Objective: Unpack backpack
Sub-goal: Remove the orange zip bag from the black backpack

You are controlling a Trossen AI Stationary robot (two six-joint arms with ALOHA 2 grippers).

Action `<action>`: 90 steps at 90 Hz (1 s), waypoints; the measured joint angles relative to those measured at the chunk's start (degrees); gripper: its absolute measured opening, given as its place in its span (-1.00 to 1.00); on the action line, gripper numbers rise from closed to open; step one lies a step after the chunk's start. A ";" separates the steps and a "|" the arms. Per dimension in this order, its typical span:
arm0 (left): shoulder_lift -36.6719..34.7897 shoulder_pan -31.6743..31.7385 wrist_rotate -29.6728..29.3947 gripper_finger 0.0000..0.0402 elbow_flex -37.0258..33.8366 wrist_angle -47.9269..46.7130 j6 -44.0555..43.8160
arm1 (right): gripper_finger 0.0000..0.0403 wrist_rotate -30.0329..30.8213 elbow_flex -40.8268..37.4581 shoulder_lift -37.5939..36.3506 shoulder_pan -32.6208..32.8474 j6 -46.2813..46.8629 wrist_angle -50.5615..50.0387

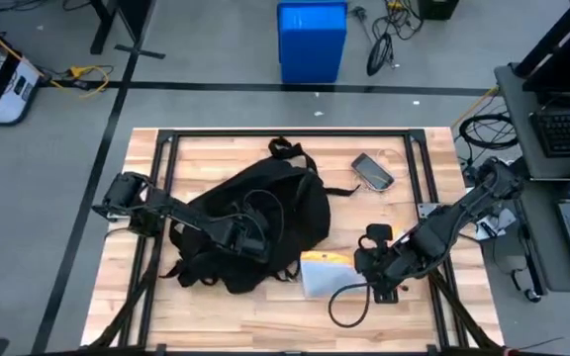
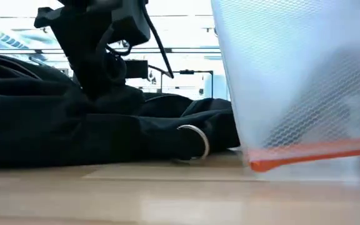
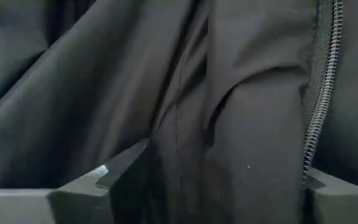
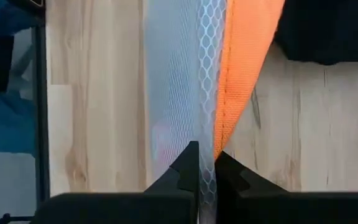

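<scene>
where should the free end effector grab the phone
Neither is free now: the right end effector pinches a mesh pouch, the left is on the backpack. The phone lies flat on the table, so come straight down and close across its narrow sides; the right arm is nearer.

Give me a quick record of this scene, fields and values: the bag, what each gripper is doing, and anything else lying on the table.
backpack: black backpack lying flat on the wooden table
left gripper: left gripper down on the backpack, fingers apart with black fabric between them
right gripper: right gripper shut on the mesh pouch, a clear pouch with an orange edge, beside the backpack
other item: phone on the table, apart from the backpack
</scene>
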 joint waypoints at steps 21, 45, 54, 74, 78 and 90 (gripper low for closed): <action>0.02 1.08 -0.80 -0.09 0.97 -2.28 -0.85 | -1.00 2.48 0.00 0.00 -1.02 0.60 0.06; 0.04 -1.32 0.60 -0.12 6.87 -7.44 4.06 | -1.00 3.15 0.00 0.15 -3.18 -2.10 2.45; 0.04 -1.98 -2.10 -0.12 8.93 -9.75 5.52 | -1.00 3.14 0.00 0.15 -3.92 -2.66 3.41; 0.07 -2.98 -4.50 -0.12 13.97 -14.35 9.84 | -1.00 2.98 0.00 2.26 -4.86 -1.31 5.78; 0.07 -3.28 -5.13 -0.12 15.34 -16.31 9.74 | -1.00 3.01 0.00 3.08 -4.97 -1.11 6.85; 0.07 -4.73 -8.70 -0.12 18.92 -20.97 9.64 | -1.00 3.37 0.00 6.24 -4.93 -2.29 9.03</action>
